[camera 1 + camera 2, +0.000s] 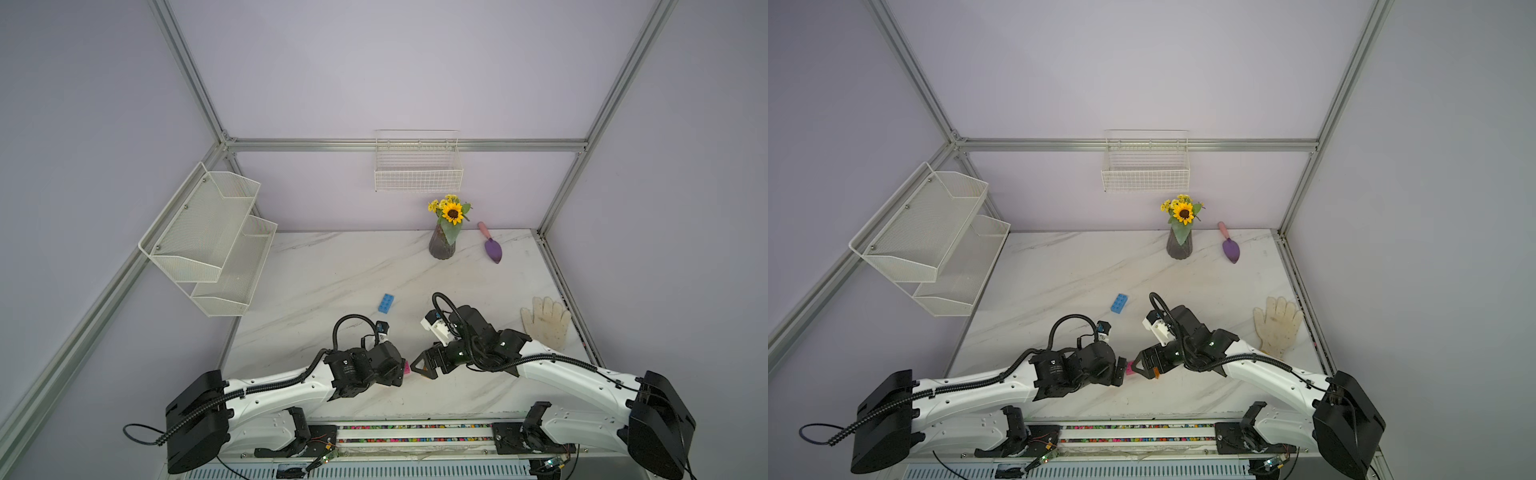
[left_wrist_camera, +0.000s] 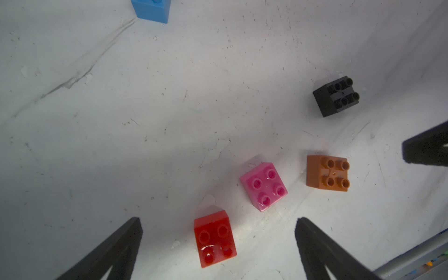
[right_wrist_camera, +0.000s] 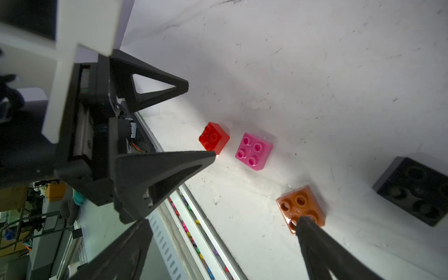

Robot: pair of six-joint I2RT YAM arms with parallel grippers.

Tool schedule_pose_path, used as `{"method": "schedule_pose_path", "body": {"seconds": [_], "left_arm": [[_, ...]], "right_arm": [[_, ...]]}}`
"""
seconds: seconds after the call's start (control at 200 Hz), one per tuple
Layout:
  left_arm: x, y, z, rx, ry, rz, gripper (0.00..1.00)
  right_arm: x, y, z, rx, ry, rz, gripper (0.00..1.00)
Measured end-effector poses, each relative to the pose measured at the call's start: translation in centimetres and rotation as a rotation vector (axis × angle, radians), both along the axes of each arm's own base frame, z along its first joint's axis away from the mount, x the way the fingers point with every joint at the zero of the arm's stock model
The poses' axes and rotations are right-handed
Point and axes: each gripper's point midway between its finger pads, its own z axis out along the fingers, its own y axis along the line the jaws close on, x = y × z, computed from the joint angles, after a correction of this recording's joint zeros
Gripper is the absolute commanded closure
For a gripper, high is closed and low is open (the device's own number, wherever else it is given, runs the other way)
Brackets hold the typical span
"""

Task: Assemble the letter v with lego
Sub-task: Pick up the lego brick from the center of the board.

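Note:
Four short lego bricks lie apart near the table's front edge: red (image 2: 214, 238), pink (image 2: 263, 186), orange-brown (image 2: 327, 173) and black (image 2: 335, 97). The longer light-blue brick (image 1: 386, 303) lies alone farther back. No letter v is joined. My left gripper (image 2: 218, 219) is open, its fingers straddling the red brick (image 3: 213, 138) without touching it. My right gripper (image 3: 224, 221) faces it, also open and empty. One of its fingertips (image 3: 305, 225) overlaps a corner of the orange-brown brick (image 3: 300, 206). In both top views the arms hide most bricks; only the pink brick (image 1: 407, 368) (image 1: 1129, 368) and a bit of the orange-brown one peek out.
A sunflower vase (image 1: 442, 245) and a purple trowel (image 1: 492, 249) stand at the back right. A white glove (image 1: 546, 322) lies by the right edge. A wire basket (image 1: 417, 170) and mesh shelves (image 1: 208, 232) hang on the walls. The front rail (image 1: 415, 428) runs along the table's front edge.

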Motion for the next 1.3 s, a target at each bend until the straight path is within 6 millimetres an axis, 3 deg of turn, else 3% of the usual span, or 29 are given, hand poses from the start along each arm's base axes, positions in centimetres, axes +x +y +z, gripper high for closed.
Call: {"method": "schedule_pose_path", "body": {"seconds": [0.19,0.38,0.61,1.095,1.3], "left_arm": [[-0.5,0.4,-2.5,0.059,0.038,0.072,0.1],[-0.5,0.9,-3.3,0.056,0.038,0.107,0.23],[-1.3,1.9,-4.8,0.072,0.064,0.1,0.27],[-0.8,-0.5,-5.4,0.089,0.078,0.081,0.52],[-1.2,-1.1,-5.5,0.111,0.072,0.074,0.52]], "right_arm": [[-0.1,-0.9,0.3,-0.013,-0.015,-0.05,0.03],[0.1,-1.5,0.1,-0.04,-0.023,-0.08,0.03],[0.4,-1.7,-0.3,-0.056,-0.019,-0.096,0.03],[0.6,-1.8,-0.5,-0.067,-0.024,-0.111,0.03],[0.7,-1.9,-0.2,-0.064,-0.033,-0.116,0.03]]}}
